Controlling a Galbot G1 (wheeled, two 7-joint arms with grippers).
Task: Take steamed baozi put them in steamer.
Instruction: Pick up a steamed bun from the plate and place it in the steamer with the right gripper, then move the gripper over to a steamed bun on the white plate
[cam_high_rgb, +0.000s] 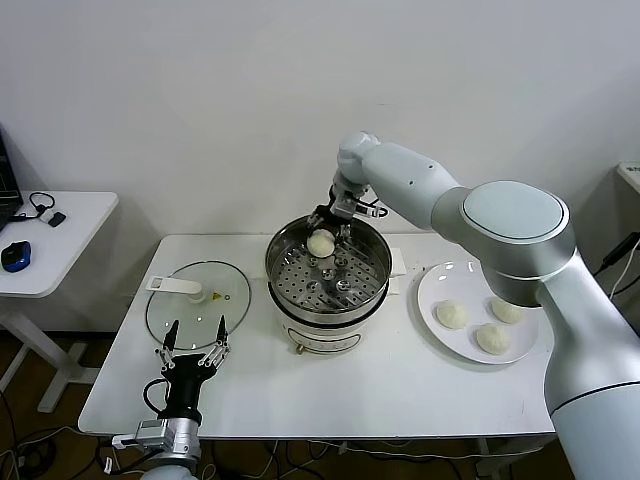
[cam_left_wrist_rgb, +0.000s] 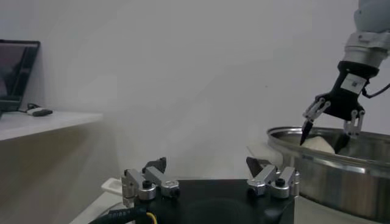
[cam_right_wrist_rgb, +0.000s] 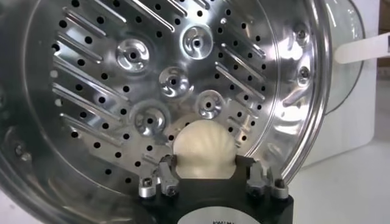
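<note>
While the right arm reaches over the pot, this is how each view reads from where I stand.

Head view, right pincer (cam_high_rgb: 322, 241): over the far rim of the steamer (cam_high_rgb: 372, 292), a baozi (cam_high_rgb: 320, 242) between its fingers, which look spread rather than clamped.
Head view, remaining buns: three more baozi on the white plate (cam_high_rgb: 432, 292) to the right of the pot, on the desk (cam_high_rgb: 400, 390).
Head view, left pincer (cam_high_rgb: 193, 342): parked at the near desk edge, fingers open, empty, just by the glass lid (cam_high_rgb: 172, 310).
Left wrist view: the right pincer's fingers straddle the bun just above the pot rim; whether they touch it I cannot tell.
Right wrist view: the bun sits between the fingers, close over the perforated tray (cam_right_wrist_rgb: 122, 91), near the pot wall.
Judgement, step: releasing the first bun into the pot.
Risk: soft dough may cling to one finger and lift out with the arm.
Risk: dropped this close to the wall, the bun may roll or crowd the room left for the other three.
</note>
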